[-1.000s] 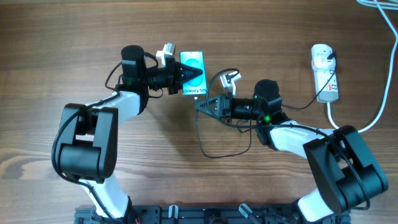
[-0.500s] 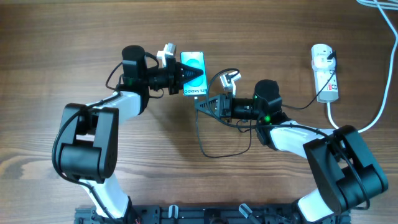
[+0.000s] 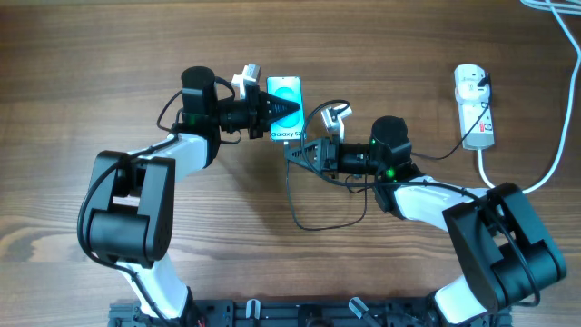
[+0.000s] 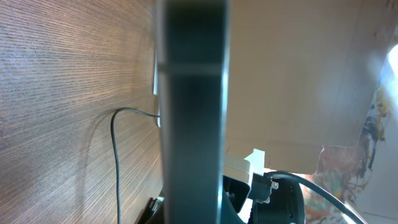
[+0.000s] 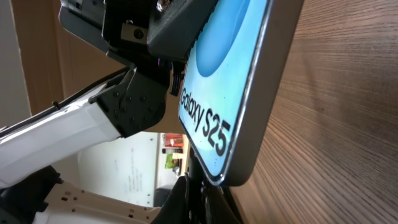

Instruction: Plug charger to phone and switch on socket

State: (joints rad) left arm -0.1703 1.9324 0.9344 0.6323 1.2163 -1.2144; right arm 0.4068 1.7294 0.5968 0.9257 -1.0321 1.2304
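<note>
The phone point(image 3: 284, 93) has a teal screen and "Galaxy S25" text. It is held flat, screen up, above the table in my left gripper point(image 3: 276, 114), which is shut on it. In the left wrist view its dark edge point(image 4: 190, 106) fills the centre. In the right wrist view the phone point(image 5: 227, 93) is close, with its text end towards me. My right gripper point(image 3: 296, 153) is shut on the connector tip of the charger cable point(image 3: 313, 222), just below the phone's lower end point(image 5: 233, 177). The connector itself is hidden between the fingers point(image 5: 202, 199). The white socket point(image 3: 474, 109) lies at the far right, with a black plug in it.
The thin black cable loops on the wood between the arms and shows in the left wrist view point(image 4: 114, 162). A thick white cord point(image 3: 543, 177) runs from the socket off the right edge. The left arm's wrist point(image 5: 134, 99) is close behind the phone.
My left gripper and the phone have shifted slightly to the right, towards the right gripper. The right arm has hardly moved.
</note>
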